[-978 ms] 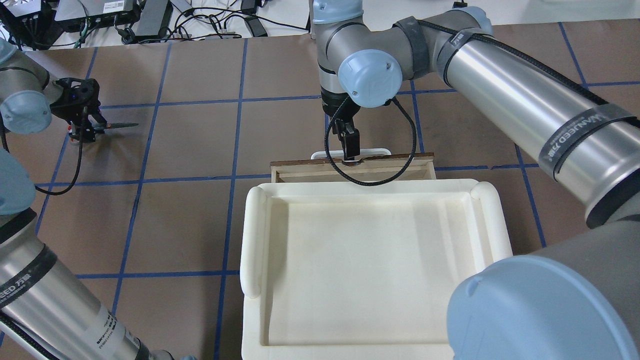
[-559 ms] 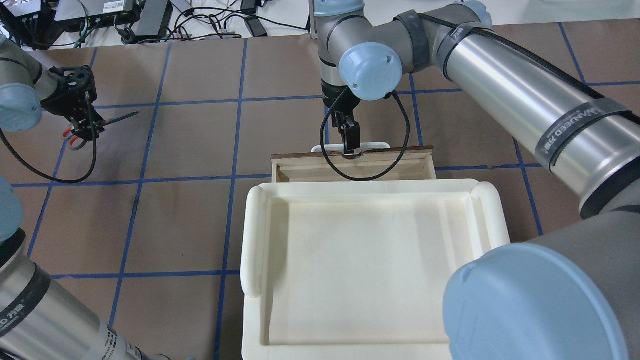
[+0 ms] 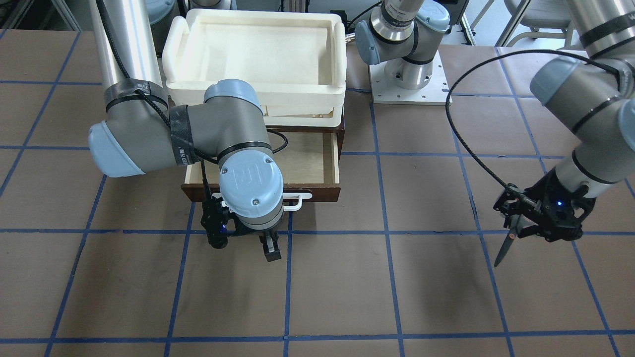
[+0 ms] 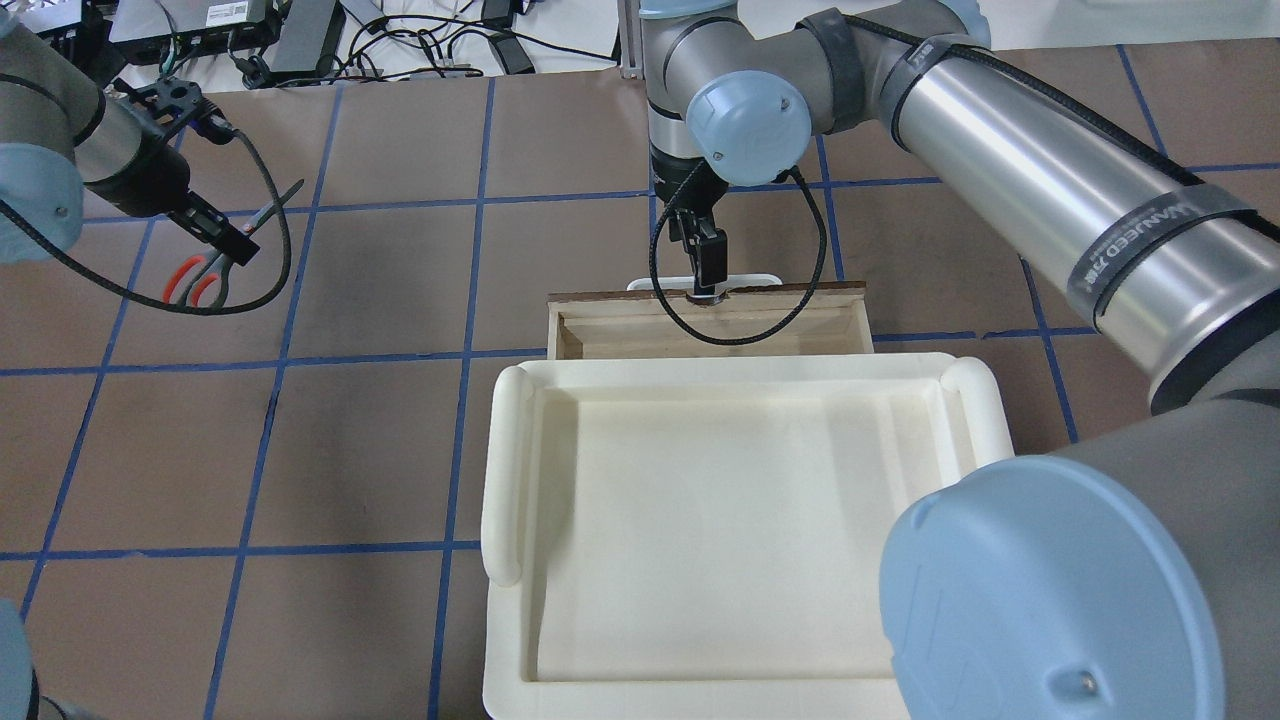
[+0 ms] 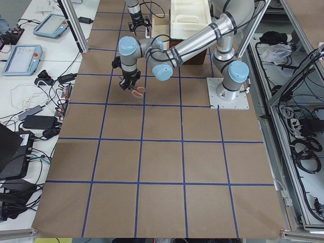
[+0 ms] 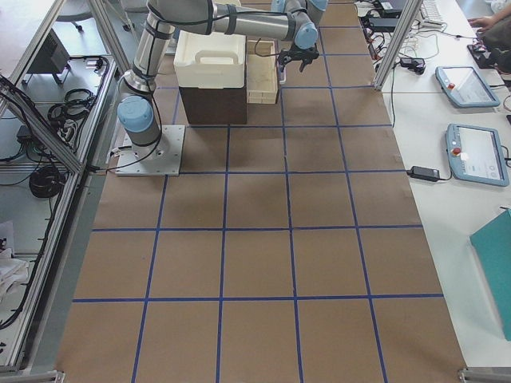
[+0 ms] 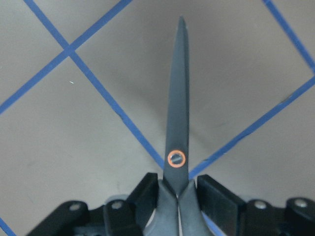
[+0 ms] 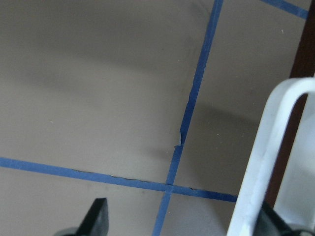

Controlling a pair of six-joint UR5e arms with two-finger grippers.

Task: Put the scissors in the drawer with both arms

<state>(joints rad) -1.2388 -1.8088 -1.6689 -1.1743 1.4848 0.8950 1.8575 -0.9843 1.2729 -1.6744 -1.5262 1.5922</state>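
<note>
Clenching the scissors (image 7: 177,118) at the pivot in the left end effector (image 4: 228,243), above the desk (image 4: 380,450), well apart from the open wooden drawer (image 3: 337,163). Showing orange loops (image 4: 190,287) overhead, not at the wrist. Holding the right end effector (image 4: 708,272) released beside the white handle (image 8: 266,147).

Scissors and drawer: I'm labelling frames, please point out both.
scissors (image 7: 177,98), left wrist view, on the closed blades.
drawer (image 3: 307,158), front-facing view, on its bare wooden floor.

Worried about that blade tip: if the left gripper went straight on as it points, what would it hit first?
The scissors held in the left gripper lead, so their tip would likely strike the table; height unclear.
</note>
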